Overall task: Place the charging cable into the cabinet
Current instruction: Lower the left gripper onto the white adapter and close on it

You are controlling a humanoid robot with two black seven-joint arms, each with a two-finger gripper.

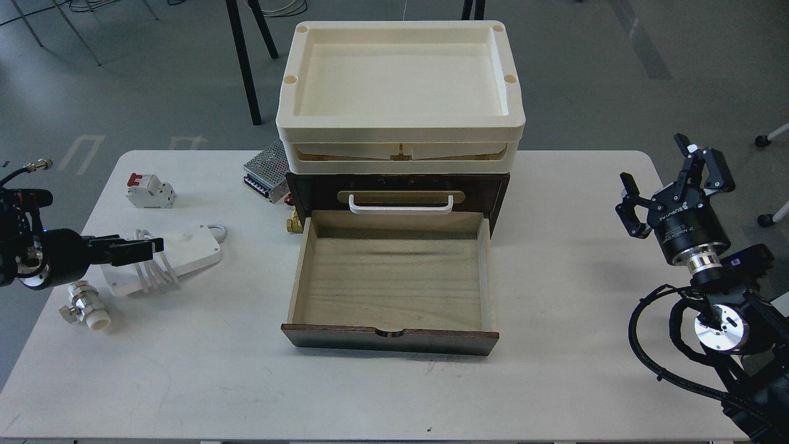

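The flat white plastic charging cable [165, 257] lies on the pale counter [555, 382], not yet grasped, the left pincer [143, 248] over it, grip unclear, the right pincer [672, 185] released, the dark brown wooden cabinet [394, 280] with drawer open.

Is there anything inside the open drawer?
No, the drawer shows only bare wood; the charging cable lies on the table.

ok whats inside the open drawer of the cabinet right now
Nothing: the pulled-out drawer of the cabinet shows only bare pale wood. Its rear part, under the cabinet body, is hidden. The charging cable lies outside on the table.
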